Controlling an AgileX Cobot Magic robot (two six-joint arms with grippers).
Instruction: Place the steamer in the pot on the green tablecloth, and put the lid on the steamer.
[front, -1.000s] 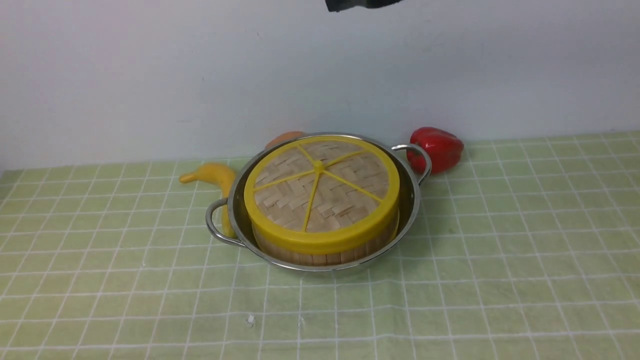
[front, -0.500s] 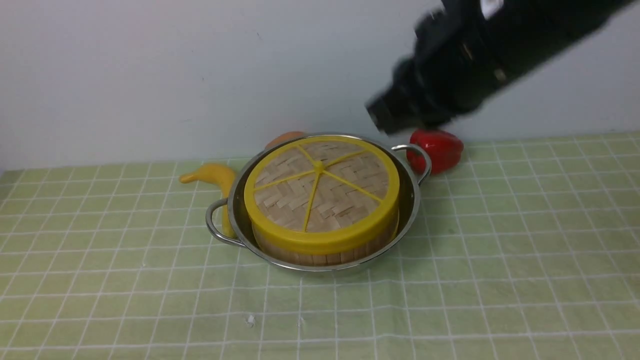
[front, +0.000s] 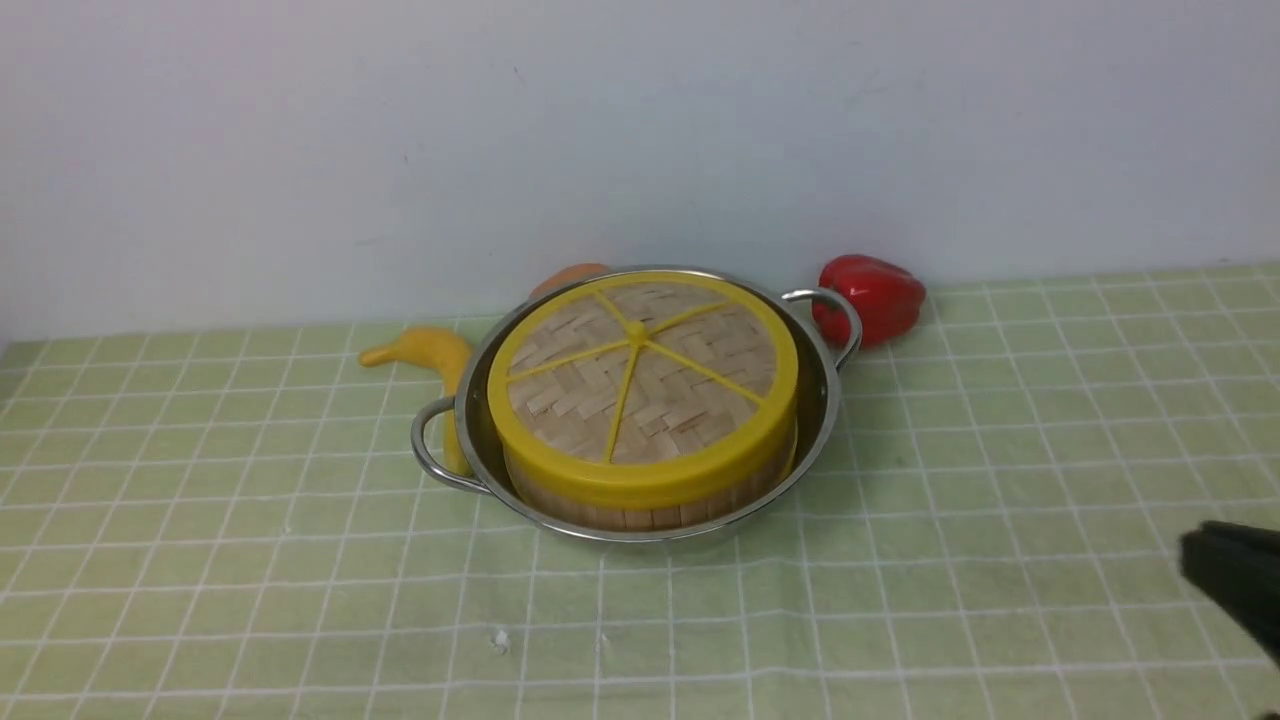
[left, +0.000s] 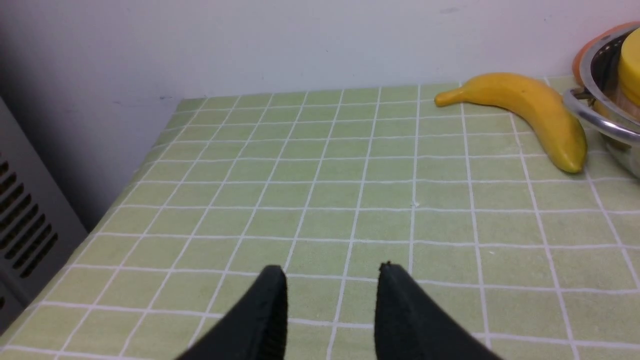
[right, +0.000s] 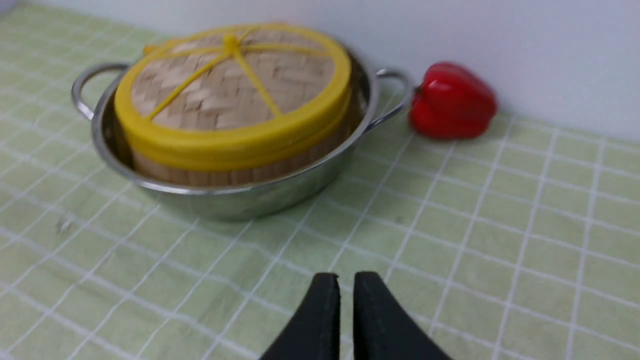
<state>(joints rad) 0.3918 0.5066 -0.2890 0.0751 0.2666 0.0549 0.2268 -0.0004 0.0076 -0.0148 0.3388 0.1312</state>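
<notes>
Front view: lid (front: 640, 385) tops steamer (front: 650, 505); left tool (left: 331, 280) spread, right tool (right: 346, 285) barely parted

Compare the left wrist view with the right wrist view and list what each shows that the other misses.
Left wrist only: the whole banana, a grey vented panel, and the empty left pincer, its jaws apart.

Right wrist only: the red pepper, the lid seated on the steamer, and the right pincer, its jaws nearly together, holding nothing.

Both: the pot, the green tablecloth, the white wall.
</notes>
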